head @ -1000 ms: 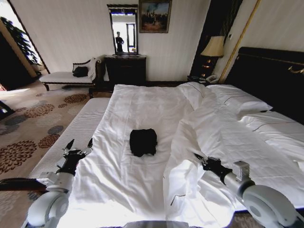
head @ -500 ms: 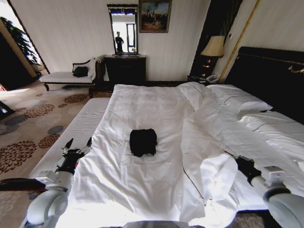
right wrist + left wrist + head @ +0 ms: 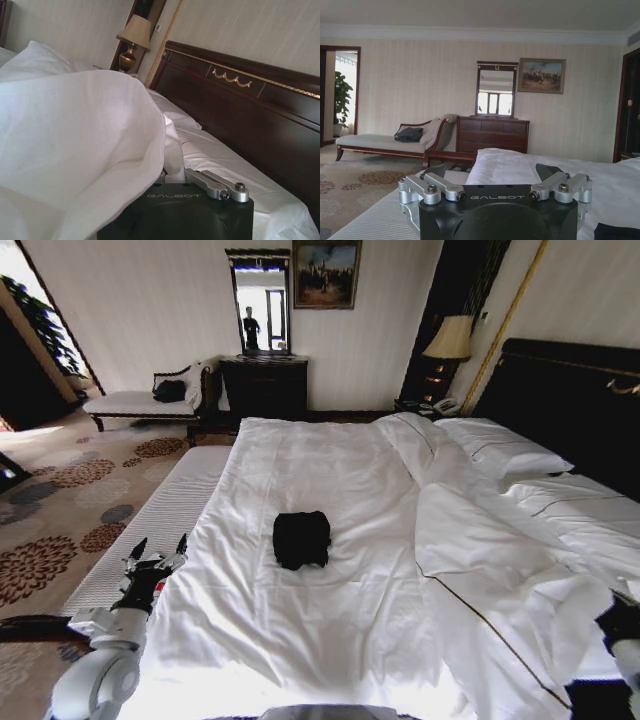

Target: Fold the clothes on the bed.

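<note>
Lying crumpled on bed (image 3: 300,640): soft black clothes (image 3: 301,538); left gripper (image 3: 153,558) fingers spread; right gripper (image 3: 167,172) apparently pinching duvet (image 3: 75,130).

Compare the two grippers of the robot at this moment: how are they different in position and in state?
The left gripper hangs at the bed's left edge with its fingers spread open and nothing between them; the right gripper is at the far right by the bed's near edge, closed on a fold of the white duvet.
The left is apart from the bedding; the right has duvet draped over it.
Neither touches the black T-shirt, which lies bunched mid-bed.
</note>
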### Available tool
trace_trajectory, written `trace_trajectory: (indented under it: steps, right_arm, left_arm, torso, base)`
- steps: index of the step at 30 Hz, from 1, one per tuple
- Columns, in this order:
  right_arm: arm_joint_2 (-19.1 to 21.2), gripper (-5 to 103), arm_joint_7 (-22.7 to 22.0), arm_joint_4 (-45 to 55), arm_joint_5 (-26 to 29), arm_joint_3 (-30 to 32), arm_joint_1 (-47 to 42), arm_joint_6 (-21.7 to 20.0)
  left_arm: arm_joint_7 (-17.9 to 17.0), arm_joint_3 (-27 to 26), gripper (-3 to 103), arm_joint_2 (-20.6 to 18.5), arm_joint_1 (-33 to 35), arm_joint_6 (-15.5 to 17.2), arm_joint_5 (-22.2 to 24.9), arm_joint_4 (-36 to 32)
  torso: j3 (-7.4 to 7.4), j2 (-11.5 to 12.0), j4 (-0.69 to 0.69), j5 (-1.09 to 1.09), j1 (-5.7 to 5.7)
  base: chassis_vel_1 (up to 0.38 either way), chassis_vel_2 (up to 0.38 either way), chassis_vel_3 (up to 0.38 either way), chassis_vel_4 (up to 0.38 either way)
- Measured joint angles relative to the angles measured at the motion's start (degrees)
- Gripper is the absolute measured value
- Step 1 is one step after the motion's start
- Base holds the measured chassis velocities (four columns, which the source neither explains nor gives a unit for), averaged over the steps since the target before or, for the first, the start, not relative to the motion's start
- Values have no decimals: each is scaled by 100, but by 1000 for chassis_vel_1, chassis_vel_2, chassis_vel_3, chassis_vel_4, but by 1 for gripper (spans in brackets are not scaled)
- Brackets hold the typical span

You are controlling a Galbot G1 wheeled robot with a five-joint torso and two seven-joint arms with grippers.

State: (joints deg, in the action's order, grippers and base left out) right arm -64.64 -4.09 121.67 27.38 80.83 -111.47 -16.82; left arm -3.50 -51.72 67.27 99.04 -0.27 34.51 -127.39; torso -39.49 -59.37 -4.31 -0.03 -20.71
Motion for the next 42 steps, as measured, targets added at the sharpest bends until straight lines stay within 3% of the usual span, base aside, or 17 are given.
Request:
trace_trajectory:
  steps: [12,16,23,32,42]
  right_arm:
    - [-178,3,34,-1350,-75,691,200,466]
    - [-143,3,87,-1955,-443,954,286,859]
    - [-130,3,101,-2610,-653,1155,419,1108]
    - [-101,3,116,-3595,-912,1519,619,1389]
    - [236,3,113,-4723,-1220,1781,853,1861]
  left_arm:
    - [6,-35,100,59,30,-33,-4,28]
    - [9,-24,100,58,23,-38,-5,42]
    - [7,-1,100,57,11,-32,-17,24]
    - [5,-19,100,33,72,-33,-20,28]
    - [-12,21,100,-27,43,11,-19,-32]
  torso:
    - [0,0,-2,1,0]
    - [0,0,-2,0,-1]
    - [0,0,-2,0,0]
    - [-1,1,7,3,-1]
    - [-1,1,6,0,-2]
  base:
    - [0,0,0,0]
    - [0,0,0,0]
    - [0,0,0,0]
    - [0,0,0,0]
    - [0,0,0,0]
